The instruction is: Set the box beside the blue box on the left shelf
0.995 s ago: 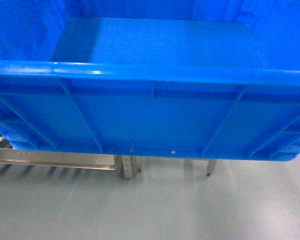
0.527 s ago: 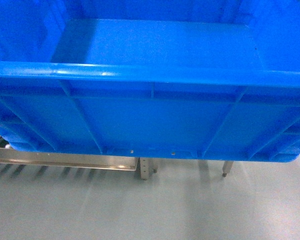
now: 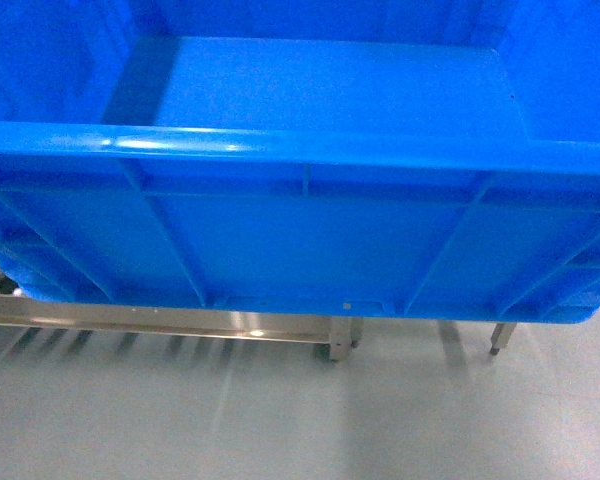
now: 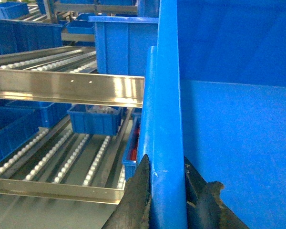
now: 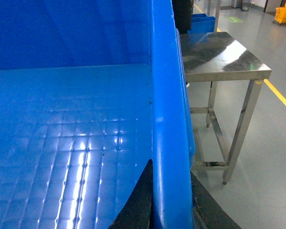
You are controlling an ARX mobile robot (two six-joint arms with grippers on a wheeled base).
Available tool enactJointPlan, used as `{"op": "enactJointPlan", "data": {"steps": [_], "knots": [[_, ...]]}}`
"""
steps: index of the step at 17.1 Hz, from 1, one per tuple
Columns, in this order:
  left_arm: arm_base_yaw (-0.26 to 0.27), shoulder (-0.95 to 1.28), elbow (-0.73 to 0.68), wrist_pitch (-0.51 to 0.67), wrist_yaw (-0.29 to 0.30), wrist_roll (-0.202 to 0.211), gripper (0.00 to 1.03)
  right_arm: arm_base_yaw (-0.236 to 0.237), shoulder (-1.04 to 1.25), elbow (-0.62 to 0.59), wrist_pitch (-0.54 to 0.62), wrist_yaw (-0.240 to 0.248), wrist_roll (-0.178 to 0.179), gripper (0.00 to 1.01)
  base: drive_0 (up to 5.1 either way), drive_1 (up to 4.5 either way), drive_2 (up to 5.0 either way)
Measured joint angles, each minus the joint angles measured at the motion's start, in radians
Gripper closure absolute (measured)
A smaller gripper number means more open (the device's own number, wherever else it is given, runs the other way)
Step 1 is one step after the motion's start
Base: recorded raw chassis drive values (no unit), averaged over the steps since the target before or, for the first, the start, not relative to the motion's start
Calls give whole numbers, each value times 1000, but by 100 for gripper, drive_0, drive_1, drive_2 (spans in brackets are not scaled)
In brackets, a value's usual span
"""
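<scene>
Roller-deck left shelf (image 4: 62,88) sits just beside the box (image 3: 310,230), which hangs off the floor because left hand (image 4: 167,191) and right hand (image 5: 169,200) each clamp an opposite rim for balance.

Place: you are looking at a warehouse or factory logistics area.
Racking: roller-deck flow racks (image 4: 62,155) in silvery metal, on two levels.
Storage: blue plastic bins (image 4: 94,119) sit along the rollers.
Floor: smooth grey floor (image 5: 267,152) with a yellow line (image 5: 280,95).
Furniture: a stainless steel surface (image 5: 224,57).
</scene>
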Motion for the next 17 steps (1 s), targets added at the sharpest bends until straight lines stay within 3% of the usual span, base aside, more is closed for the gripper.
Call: {"op": "enactJointPlan", "data": {"steps": [17], "knots": [[0, -1, 0, 2, 1, 0, 93, 0, 0, 0, 1, 0, 0, 93, -491, 253, 253]]}}
